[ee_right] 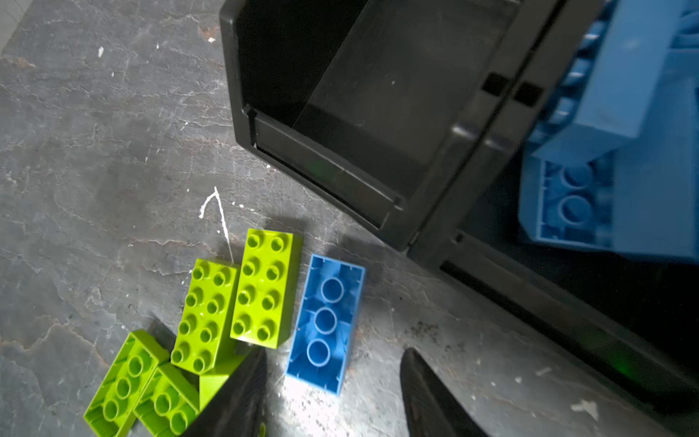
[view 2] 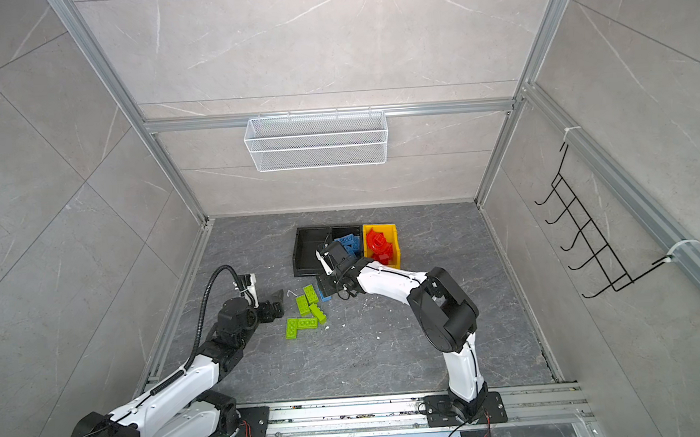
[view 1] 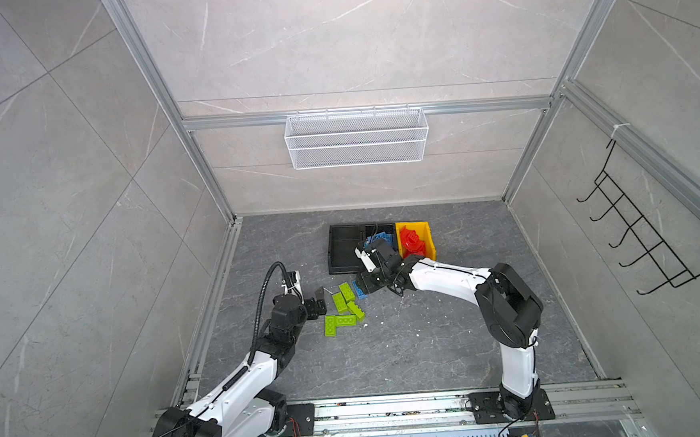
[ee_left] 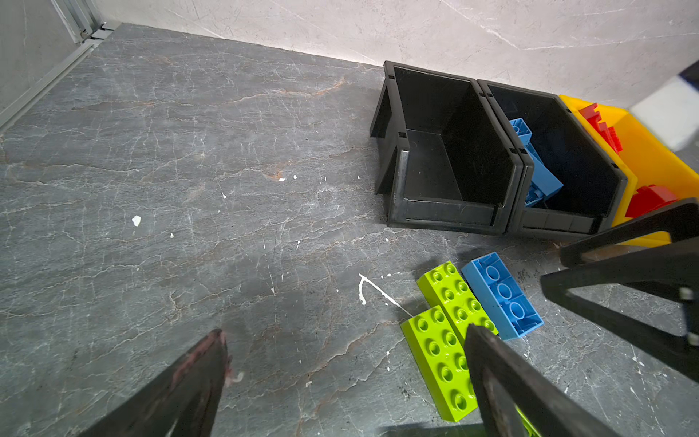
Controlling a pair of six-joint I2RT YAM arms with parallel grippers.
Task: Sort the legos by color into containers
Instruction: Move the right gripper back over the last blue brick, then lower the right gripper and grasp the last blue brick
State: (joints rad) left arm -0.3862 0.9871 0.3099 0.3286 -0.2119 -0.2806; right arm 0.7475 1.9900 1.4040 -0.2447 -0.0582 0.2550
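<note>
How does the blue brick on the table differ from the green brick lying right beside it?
Colour: the blue brick is blue, the green brick lime green. Pose: the blue brick lies upside down, hollow underside with three round tubes facing up; the green brick lies studs up. Both are long rectangular bricks of similar size, flat and side by side on the table.

The walls (view 1: 350, 40) are pale grey, marble-like, framed by aluminium rails (view 1: 367, 113). The floor (view 1: 410, 349) is dark grey stone with white scratches. Far ahead of the right gripper (view 1: 363, 286) hangs a white wire basket (view 1: 356, 144); well to its right, a black hook rack (view 1: 652, 226). The light is even.
</note>
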